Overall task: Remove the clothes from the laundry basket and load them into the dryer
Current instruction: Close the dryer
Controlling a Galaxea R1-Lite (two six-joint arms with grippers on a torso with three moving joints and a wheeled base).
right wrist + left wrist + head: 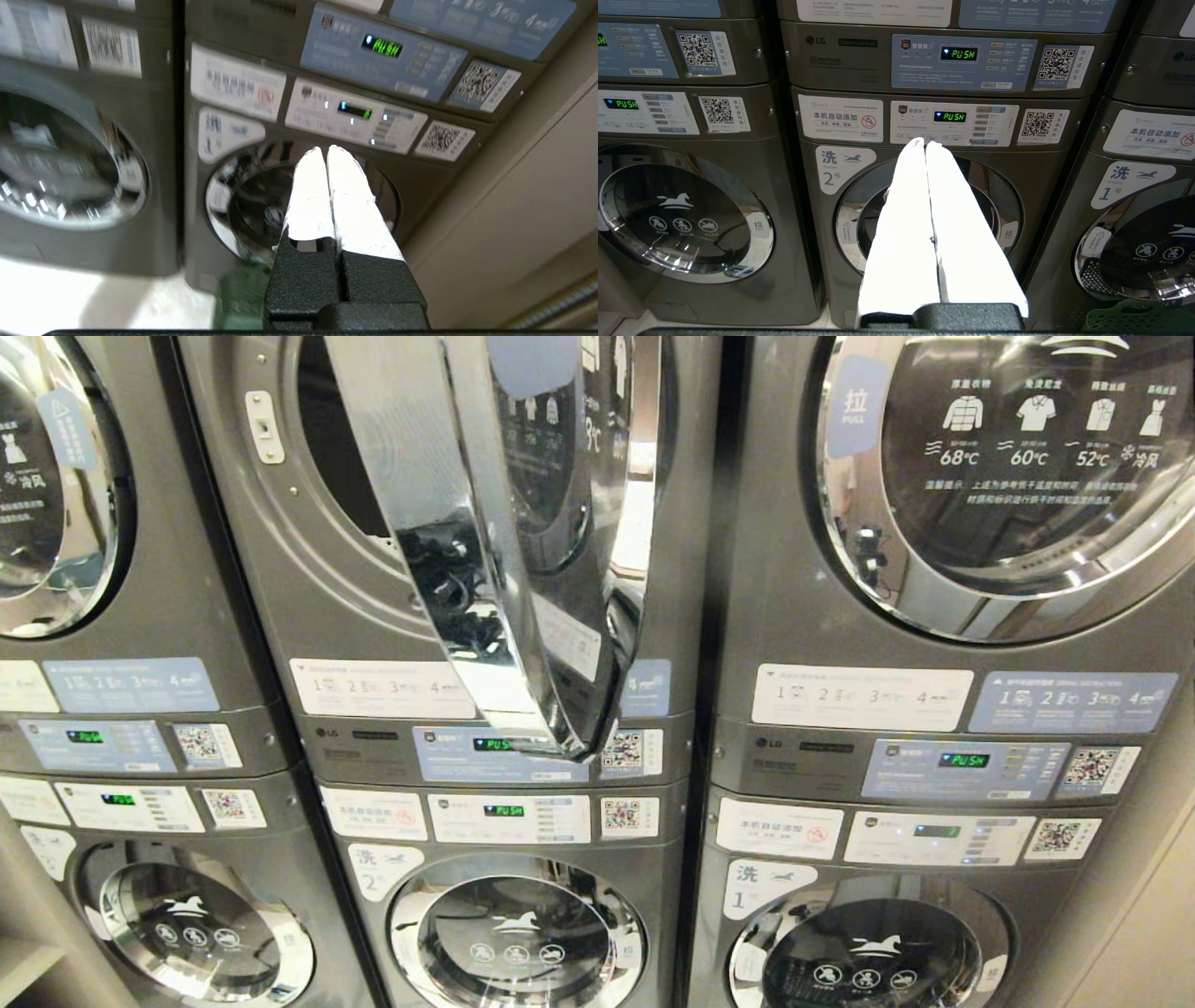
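Three stacked gray washer-dryer towers fill the head view, and the middle dryer (308, 569) is standing wide open, its chrome-rimmed door (504, 551) swung out toward us on its right-hand hinge, edge-on, with the dark drum opening (341, 448) showing behind it on the left. No clothing can be made out inside that opening from here. The right-hand dryer (1008, 476) has its round door closed, temperature icons printed across the glass. Neither arm shows in the head view. Over in the left wrist view, the left gripper (926, 143) has its two white fingers pressed together with nothing between them, pointing at washer number 2 (924, 219), tips level with the strip under its green "PUSH" display (950, 116). At the corner of that same view, a green laundry basket (1134, 317) sits on the floor in front of washer number 1 (1139, 233); what lies in it cannot be seen. In the blurred right wrist view, the right gripper (325, 150) is also clamped shut and empty, aimed at the rightmost washer's round door (261, 205), with a smear of green, probably the basket, low beside it and a beige wall (523, 210) just alongside.
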